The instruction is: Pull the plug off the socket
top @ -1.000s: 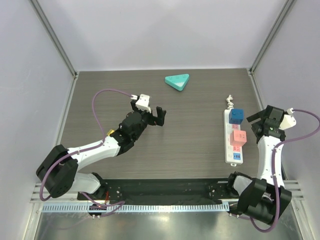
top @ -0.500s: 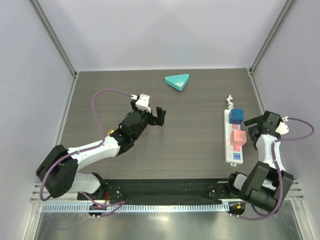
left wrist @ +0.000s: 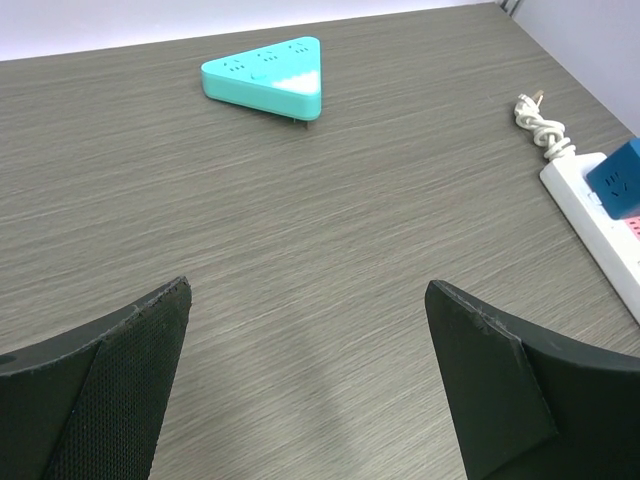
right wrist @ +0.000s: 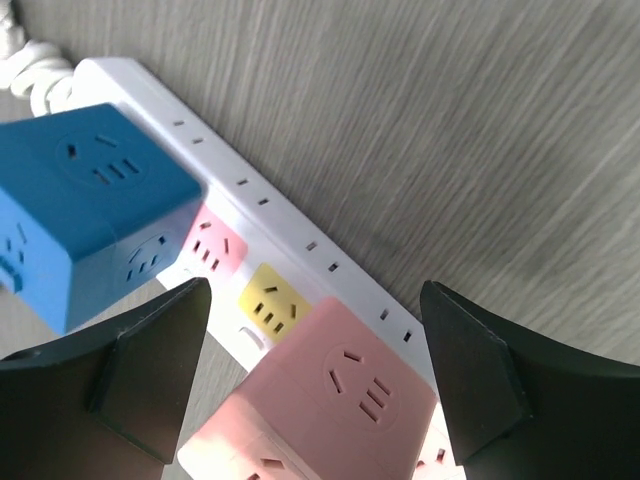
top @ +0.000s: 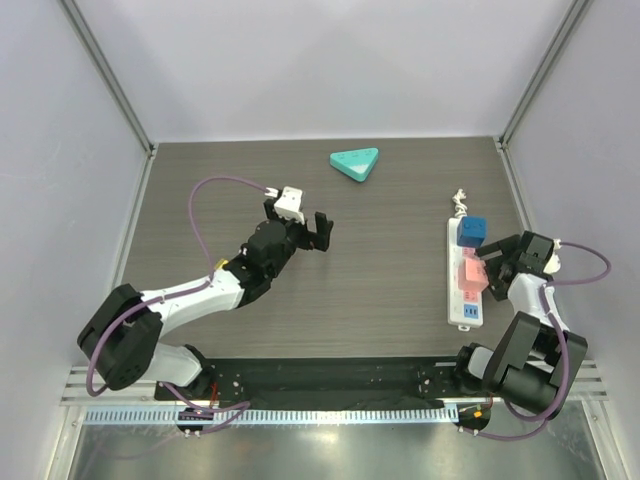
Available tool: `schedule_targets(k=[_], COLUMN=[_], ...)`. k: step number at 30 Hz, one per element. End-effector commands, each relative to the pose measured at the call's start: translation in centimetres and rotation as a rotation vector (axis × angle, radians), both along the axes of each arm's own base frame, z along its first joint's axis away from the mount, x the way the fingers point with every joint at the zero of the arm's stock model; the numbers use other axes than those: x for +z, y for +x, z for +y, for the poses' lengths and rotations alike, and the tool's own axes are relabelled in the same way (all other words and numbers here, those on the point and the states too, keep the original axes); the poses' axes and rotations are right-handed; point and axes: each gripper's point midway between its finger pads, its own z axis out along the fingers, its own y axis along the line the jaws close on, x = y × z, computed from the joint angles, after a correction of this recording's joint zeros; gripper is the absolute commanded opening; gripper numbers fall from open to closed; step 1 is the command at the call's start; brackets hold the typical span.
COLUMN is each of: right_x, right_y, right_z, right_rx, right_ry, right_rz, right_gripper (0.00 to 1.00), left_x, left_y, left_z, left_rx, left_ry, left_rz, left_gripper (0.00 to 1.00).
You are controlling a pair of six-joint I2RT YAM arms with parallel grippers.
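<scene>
Top view: a teal block (top: 355,162) lies far back on the bench (top: 380,300), well clear of the socket (top: 462,300) at the right edge. The right end effector (top: 493,266) is open astride the pink plug (top: 472,274), with the blue plug (top: 474,232) just beyond. Left wrist: the left end effector (left wrist: 310,400) is wide open and empty. Right wrist: the pink plug sits between spread fingers (right wrist: 130,370); contact cannot be told.

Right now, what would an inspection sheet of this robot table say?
Surface: dark wood-grain table, flat.
Job's things: white power strip at the right, with a blue cube plug and a pink cube plug seated in it.
Clutter: teal triangular block at the far middle.
Grippers: left gripper open, empty, over bare table; right gripper open, fingers either side of the pink cube plug.
Cables: strip's white cord bundled; purple cables loop on both arms.
Surroundings: pale walls, metal frame posts.
</scene>
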Motion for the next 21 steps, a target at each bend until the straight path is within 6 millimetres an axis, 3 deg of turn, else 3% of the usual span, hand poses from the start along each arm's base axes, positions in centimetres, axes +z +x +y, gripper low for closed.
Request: schedule_targets(k=[1,12,19,21], right_x=[-0.1,-0.7,0.4,0.9], right_y=[0.4,1.4,3.1,3.5], right_z=[1.7,7.1,13.4,14.4], right_rx=[0.04,0.192,0.326,0.332], right_ry=[0.066,0.15,0.165,0.172], right_rz=[-0.062,-0.089,-0.135,-0.148], right_gripper=[0.9,0.88,0.88,0.88], left_x=[2.3,1.7,1.3,1.1], left_y=[0.8,1.0,1.3,1.3], left_z=[-0.5,-0.8,-0.9,-1.1], left_rx=[0.001,-0.004,-0.005,-0.009], left_ry=[-0.031,-0.013,0.004,0.01], left_rz=[-0.048,-0.036,-0.028,-0.024], left_gripper=[1.0,1.0,1.0,1.0])
